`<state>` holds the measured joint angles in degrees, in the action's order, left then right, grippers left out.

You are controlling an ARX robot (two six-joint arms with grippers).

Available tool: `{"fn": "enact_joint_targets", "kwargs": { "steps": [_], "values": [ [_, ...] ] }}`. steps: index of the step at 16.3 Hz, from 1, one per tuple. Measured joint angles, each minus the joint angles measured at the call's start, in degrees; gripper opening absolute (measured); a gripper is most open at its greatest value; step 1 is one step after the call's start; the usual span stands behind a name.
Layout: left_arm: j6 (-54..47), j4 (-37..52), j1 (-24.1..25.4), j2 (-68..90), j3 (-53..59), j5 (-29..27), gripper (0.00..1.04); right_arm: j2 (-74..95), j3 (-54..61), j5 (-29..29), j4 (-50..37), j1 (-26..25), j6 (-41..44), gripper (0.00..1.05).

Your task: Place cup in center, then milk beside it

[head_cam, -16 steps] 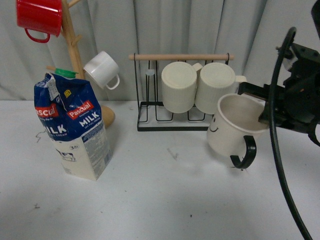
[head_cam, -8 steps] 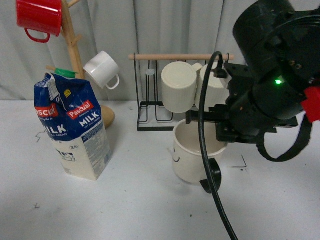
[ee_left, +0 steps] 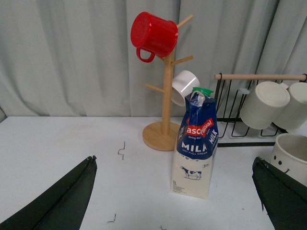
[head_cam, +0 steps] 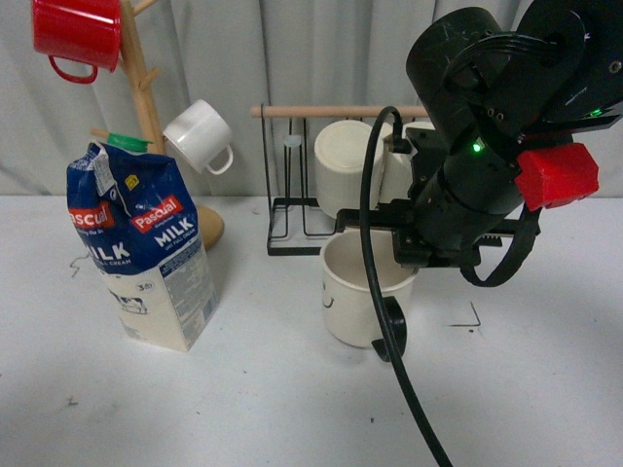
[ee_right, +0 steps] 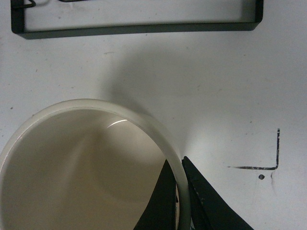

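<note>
Cup: the cream cup [head_cam: 352, 292] with a dark handle [head_cam: 391, 331] is upright with its mouth up. It is near the middle of the counter [head_cam: 292, 409], just in front of the black wire rack [head_cam: 292, 250]. I cannot tell if its base touches the counter.
Right end effector: the right end effector [ee_right: 176, 164] is clamped on the cup's rim, with one finger inside the wall and one outside.
Left end effector: the left end effector [ee_left: 172, 163] has its fingers [ee_left: 67, 196] spread wide apart and holds nothing.
Milk: the Pascual milk carton [head_cam: 146, 255] stands upright on the left of the counter, well apart from the cup and near the base of the wooden mug tree [head_cam: 146, 97].
Rack: two ribbed cream mugs [head_cam: 348, 167] sit upside down in it.
Mug tree: a red mug [head_cam: 76, 34] and a small white mug [head_cam: 200, 136] hang on it.
</note>
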<state>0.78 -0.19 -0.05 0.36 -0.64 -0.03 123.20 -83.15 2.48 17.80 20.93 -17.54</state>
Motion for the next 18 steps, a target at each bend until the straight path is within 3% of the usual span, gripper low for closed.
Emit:
{"fn": "enact_joint_targets", "kwargs": {
  "steps": [18],
  "values": [
    [0.0,0.0,0.0,0.0,0.0,0.0,0.98,-1.3,5.2,2.4,-4.9,-1.4,-2.8,0.03]
  ]
}}
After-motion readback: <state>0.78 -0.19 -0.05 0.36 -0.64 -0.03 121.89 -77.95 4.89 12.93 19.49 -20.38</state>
